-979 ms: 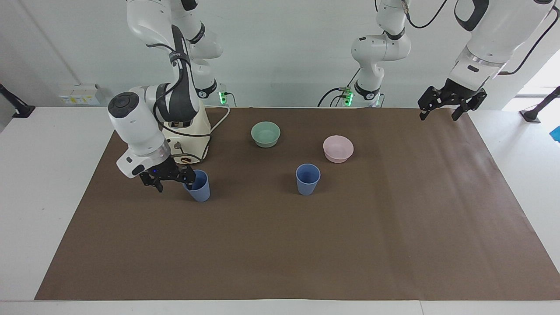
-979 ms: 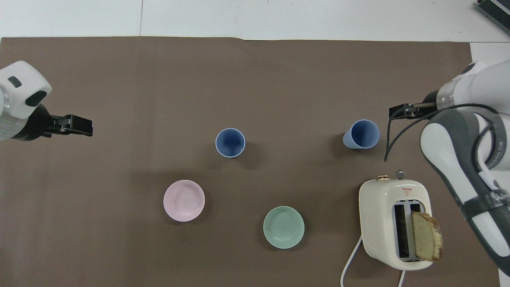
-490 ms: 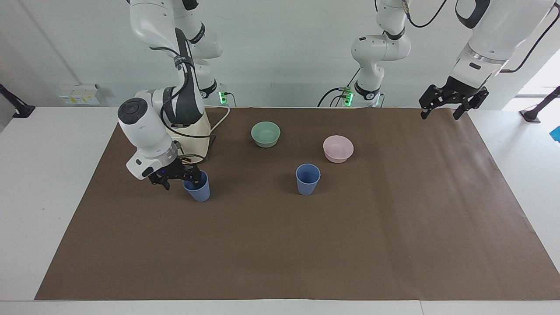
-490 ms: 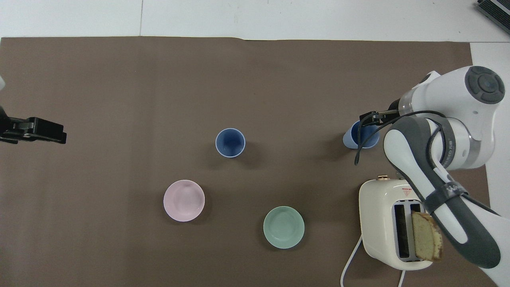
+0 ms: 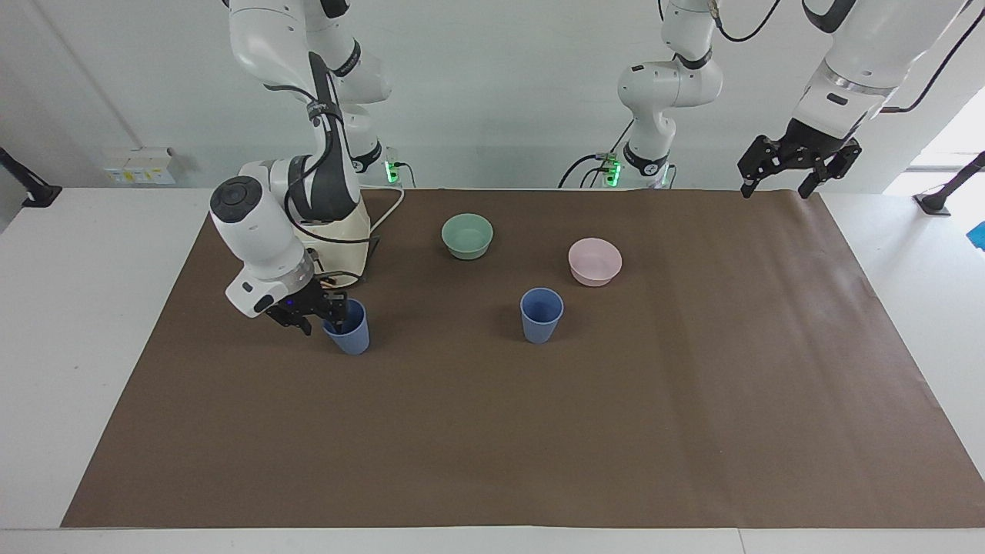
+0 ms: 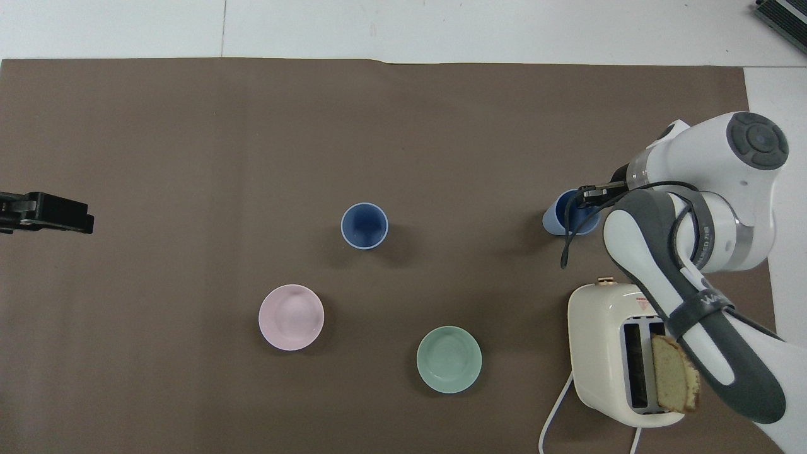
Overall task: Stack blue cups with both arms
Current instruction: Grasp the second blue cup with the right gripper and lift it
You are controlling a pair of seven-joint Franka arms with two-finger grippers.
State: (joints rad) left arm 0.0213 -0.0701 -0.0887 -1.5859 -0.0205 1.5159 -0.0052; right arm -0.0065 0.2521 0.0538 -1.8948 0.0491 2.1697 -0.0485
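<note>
A: Taking the toaster [image 6: 621, 353] as the mark, what stands around it?

B: The end blue cup [image 5: 348, 331] just farther out; the right gripper [image 5: 315, 312] has one finger inside the rim, grip uncertain. Then the mint bowl [image 5: 467, 235], middle blue cup [image 5: 542, 315] and pink bowl [image 5: 595, 261]. The left gripper [image 5: 796, 165] waits, fingers spread.

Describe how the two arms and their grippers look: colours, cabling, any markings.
Both arms are glossy white with rounded joint housings, silver wrist rings and loose black cables. The right arm has a dark grey round joint cap and grey link panel. The right gripper and left gripper are black, two-fingered.
</note>
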